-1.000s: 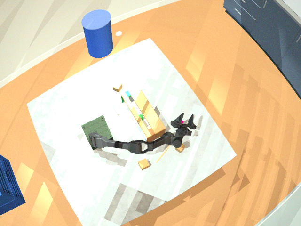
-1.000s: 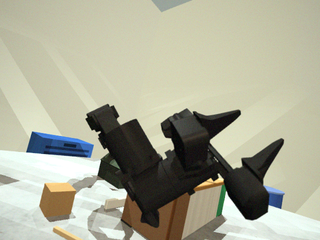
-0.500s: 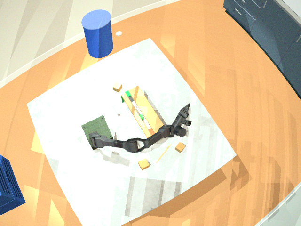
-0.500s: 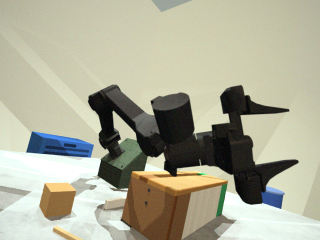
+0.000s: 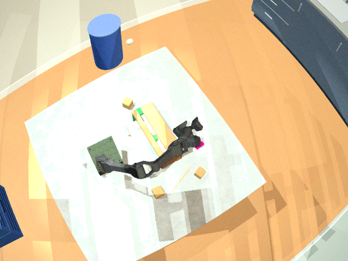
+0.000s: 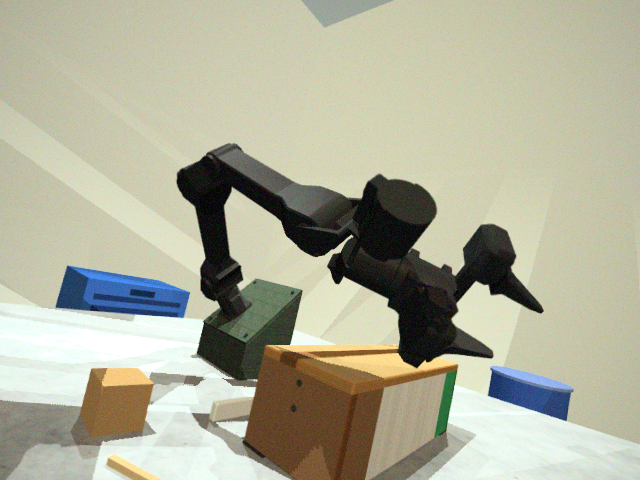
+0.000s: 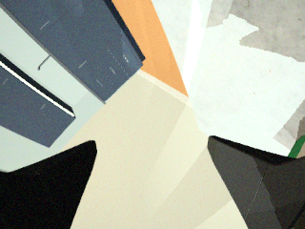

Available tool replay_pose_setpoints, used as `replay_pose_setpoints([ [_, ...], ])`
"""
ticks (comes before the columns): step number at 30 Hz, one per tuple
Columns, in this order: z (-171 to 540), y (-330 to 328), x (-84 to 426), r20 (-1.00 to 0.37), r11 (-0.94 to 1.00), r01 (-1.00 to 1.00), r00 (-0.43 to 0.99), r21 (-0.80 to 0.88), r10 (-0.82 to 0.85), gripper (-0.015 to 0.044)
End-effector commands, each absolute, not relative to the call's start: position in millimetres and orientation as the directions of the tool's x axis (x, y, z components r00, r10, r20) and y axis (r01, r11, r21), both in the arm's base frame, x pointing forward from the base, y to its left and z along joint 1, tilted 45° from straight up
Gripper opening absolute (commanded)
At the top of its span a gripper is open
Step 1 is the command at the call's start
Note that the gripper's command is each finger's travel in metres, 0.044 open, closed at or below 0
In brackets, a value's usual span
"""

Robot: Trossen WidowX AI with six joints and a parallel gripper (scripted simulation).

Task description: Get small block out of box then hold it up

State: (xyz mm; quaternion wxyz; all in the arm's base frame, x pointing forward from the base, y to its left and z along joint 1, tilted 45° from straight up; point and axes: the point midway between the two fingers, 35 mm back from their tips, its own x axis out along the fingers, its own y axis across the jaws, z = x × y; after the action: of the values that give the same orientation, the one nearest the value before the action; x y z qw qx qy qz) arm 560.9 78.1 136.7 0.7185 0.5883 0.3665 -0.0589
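The wooden box [image 5: 157, 120] [image 6: 289, 418] stands on the table, with a long slot along its top. A small green piece [image 5: 155, 137] shows in that slot, toward the arm's side; it looks like the block, but I cannot be sure. Another green patch [image 5: 139, 111] marks the box's far end. The box's clear front and shelf are hidden in the exterior view. My gripper [image 5: 191, 119] [image 6: 516, 333] [image 7: 152, 144] is open and empty, raised above table height beside the box's back long side. Its body hangs over the box's edge in the exterior view. No block shows between the fingers.
Orange cubes [image 5: 128, 103] [image 5: 199, 172] [image 6: 118, 403] stand around the box. A thin stick [image 5: 181, 179] [image 6: 131, 467] and a pale bar [image 5: 126, 130] [image 6: 230, 409] lie nearby. A magenta piece [image 5: 199, 145] lies beside the wrist. The arm rises from a green base [image 5: 108, 145] [image 6: 268, 315].
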Motion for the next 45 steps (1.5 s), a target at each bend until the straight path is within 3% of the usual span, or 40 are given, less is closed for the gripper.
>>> replay_pose_setpoints([
  [1,100,78,490,-0.837,0.237,0.803,0.528,0.546,0.139,0.04],
  [10,85,62,404,-0.955,0.18,0.953,0.269,0.244,-0.128,0.04],
  [18,98,36,327,-0.913,0.132,0.991,0.059,0.006,-0.404,0.04],
  [45,81,21,325,-0.906,0.129,0.992,0.049,-0.007,-0.421,0.04],
])
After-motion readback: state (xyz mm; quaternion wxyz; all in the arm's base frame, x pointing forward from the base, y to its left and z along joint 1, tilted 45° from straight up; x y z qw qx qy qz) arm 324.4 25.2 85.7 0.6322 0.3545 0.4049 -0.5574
